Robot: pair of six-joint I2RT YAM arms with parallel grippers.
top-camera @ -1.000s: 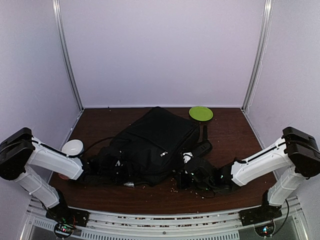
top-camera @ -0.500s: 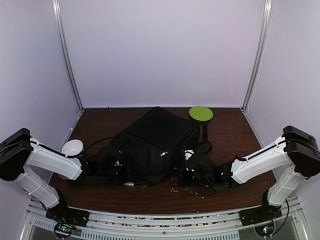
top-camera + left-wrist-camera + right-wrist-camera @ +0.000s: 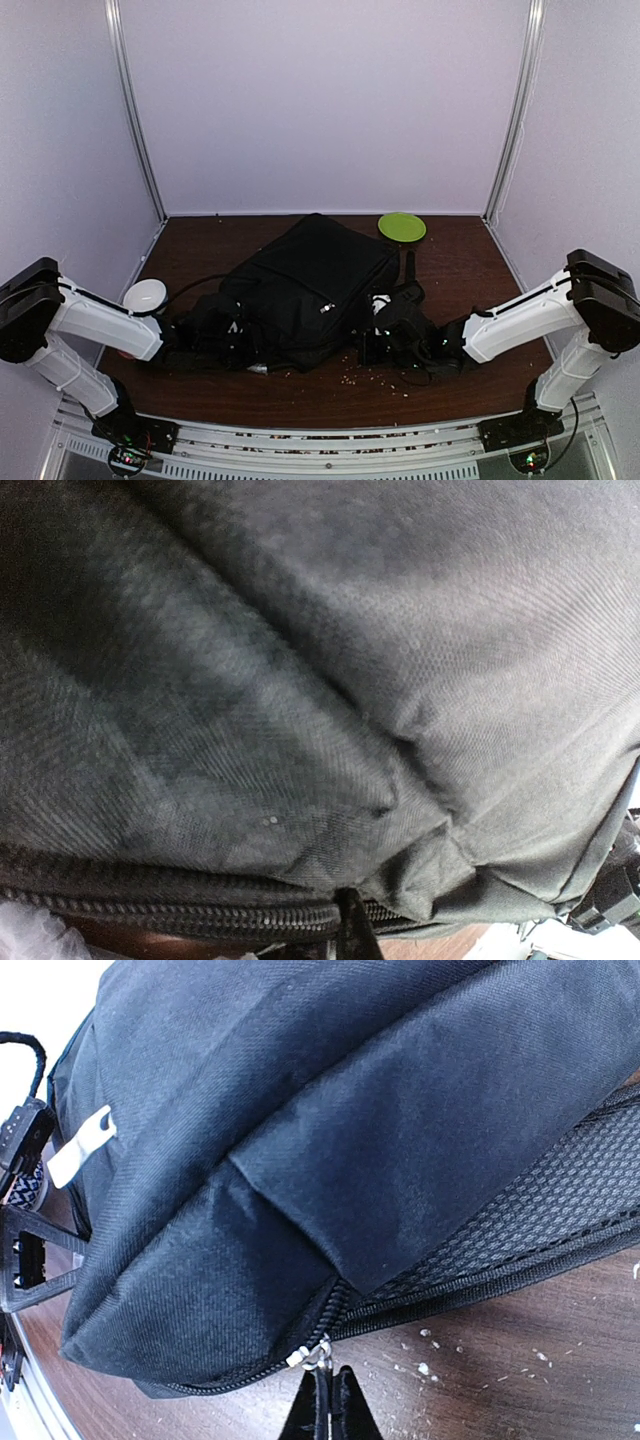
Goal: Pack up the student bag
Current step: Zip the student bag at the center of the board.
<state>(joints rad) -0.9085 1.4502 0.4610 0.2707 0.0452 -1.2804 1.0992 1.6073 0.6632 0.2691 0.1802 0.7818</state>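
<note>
The student bag (image 3: pixel 310 285) is a large black backpack lying flat in the middle of the brown table. My right gripper (image 3: pixel 373 336) sits at its near right corner. In the right wrist view the right gripper (image 3: pixel 327 1392) is shut on the metal zipper pull (image 3: pixel 318 1352), just above the tabletop. My left gripper (image 3: pixel 218 338) is pressed against the bag's near left side. In the left wrist view black fabric (image 3: pixel 330 680) fills the frame, and the dark tip of the left gripper (image 3: pixel 352 932) is closed at the zipper line (image 3: pixel 180 908).
A green plate (image 3: pixel 401 226) lies at the back right and a white bowl (image 3: pixel 145 295) by the left arm. Pale crumbs (image 3: pixel 385 375) are scattered on the table in front of the bag. A shoulder strap (image 3: pixel 408 292) and a black cable (image 3: pixel 190 285) trail beside the bag.
My right gripper has moved away from the near edge along the bag's right corner, taking the zipper pull with it. The left arm has stayed still.
</note>
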